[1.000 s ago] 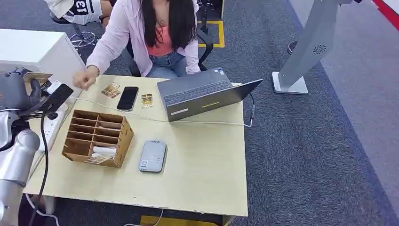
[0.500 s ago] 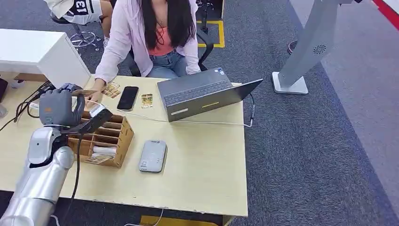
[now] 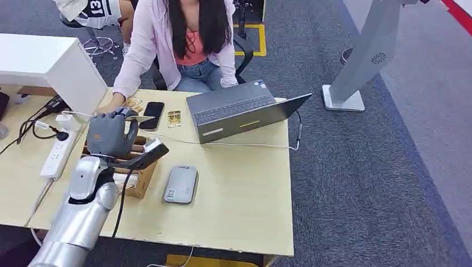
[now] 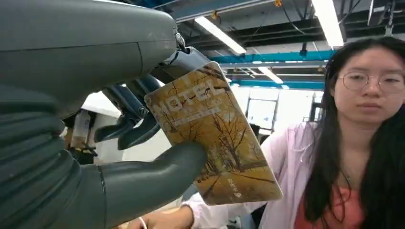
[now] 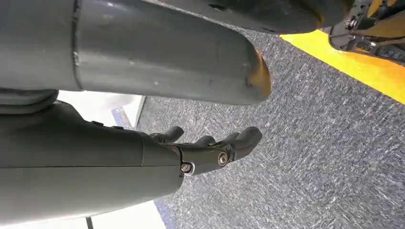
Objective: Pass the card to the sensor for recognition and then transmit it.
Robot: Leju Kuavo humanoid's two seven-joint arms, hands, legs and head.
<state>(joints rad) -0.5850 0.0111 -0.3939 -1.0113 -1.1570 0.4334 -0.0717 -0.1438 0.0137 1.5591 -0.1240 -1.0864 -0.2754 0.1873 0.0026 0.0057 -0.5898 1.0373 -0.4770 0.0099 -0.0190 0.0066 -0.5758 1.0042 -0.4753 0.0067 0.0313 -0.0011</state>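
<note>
From the head view, the left hand [image 3: 109, 135] is raised over the wooden organizer [image 3: 139, 177], gripping the card [image 3: 139, 118], whose pale edge pokes out of the hand on the side facing the phone [image 3: 151, 115]. The grey sensor [image 3: 181, 184] lies flat on the table [image 3: 239, 211] just beside the organizer, on the side nearer the laptop [image 3: 239, 111], so the card is above and well short of it. To do this step well, I judge the hand should carry the card across the organizer's near corner and lower it flat, face down, over the middle of the sensor (a tilted card may not read), keeping clear of the white cable [image 3: 234, 144] that runs between organizer and laptop, and keeping the pinch firm so the card does not slide. A person [image 3: 183, 39] sits at the far side of the table, beyond the phone, which suggests the handover comes after the reading. In the left wrist view, the card [image 4: 215, 133], printed with autumn trees and the word HOTEL, is pinched between the thick grey thumb [image 4: 157, 167] on its face and the darker fingers [image 4: 133, 124] behind it; most of the card stands free beyond the thumb. In the right wrist view, the right hand [image 5: 205, 148] hangs over grey carpet [image 5: 310, 143], fingers loosely curled and holding nothing.
</note>
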